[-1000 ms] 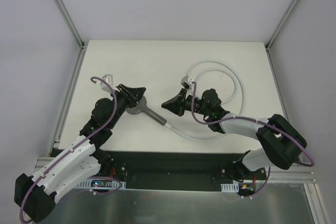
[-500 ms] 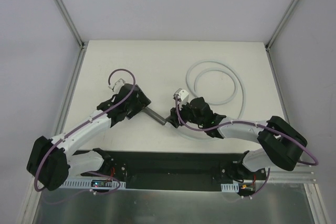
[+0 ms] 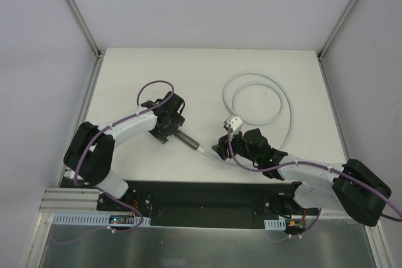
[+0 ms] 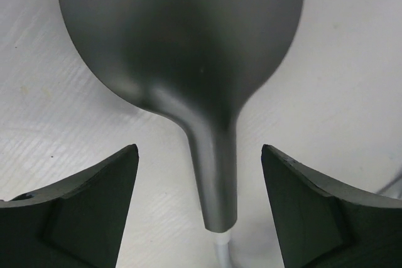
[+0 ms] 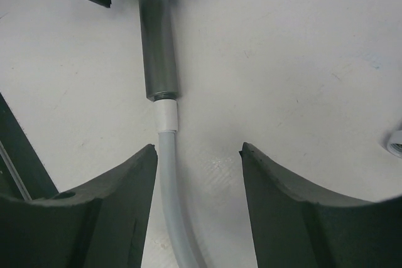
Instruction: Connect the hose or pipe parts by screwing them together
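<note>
1. your left gripper (image 4: 198, 150) is released: its two dark fingers (image 4: 94, 211) stand wide apart on either side of the shower head's handle, touching neither side and grasping nothing.
2. your right gripper (image 5: 198, 149) is also released. its fingers (image 5: 295, 218) are spread, and the hose runs between them, closer to one finger than the other; you cannot tell whether it touches that finger.
3. the dark grey shower head (image 4: 182, 29) lies flat on the table, its round head under the left gripper and its straight handle (image 3: 186, 140) pointing toward the right gripper.
4. a small white fitting (image 5: 166, 112) at the end of the hose sits against the end of the handle, in line with it.
5. the pale grey-white hose (image 3: 286, 108) leads away from that fitting, passes under the right gripper, and curls into a loose loop on the far right part of the table.
6. the table (image 3: 157, 67) is off-white, with pale walls around it.
</note>
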You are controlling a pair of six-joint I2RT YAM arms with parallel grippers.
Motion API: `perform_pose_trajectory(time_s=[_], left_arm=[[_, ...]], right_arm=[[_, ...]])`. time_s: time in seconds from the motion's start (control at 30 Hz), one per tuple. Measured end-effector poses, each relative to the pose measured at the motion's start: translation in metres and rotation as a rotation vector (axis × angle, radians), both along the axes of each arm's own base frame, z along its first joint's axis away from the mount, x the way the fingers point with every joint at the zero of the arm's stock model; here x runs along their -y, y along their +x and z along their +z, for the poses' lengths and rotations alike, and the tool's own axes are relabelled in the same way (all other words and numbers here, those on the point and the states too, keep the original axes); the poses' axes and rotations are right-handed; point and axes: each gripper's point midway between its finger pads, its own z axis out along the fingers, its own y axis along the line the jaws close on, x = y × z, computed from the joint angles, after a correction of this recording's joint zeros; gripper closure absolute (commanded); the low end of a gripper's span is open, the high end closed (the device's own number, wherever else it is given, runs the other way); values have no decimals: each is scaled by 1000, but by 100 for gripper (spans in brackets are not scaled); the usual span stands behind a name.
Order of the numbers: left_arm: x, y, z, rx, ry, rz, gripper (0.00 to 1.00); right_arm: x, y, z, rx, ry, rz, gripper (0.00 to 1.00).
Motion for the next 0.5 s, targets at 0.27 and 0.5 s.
perform_pose_trajectory(time_s=[0.27,0.5], left_arm=[[-1,-4,-33,-119,48,85,56],[4,-2,-37,-118,38,119,100]], right_arm=[[6,-1,7,43,9,-2,41],[5,-1,6,73,-15,27,18]])
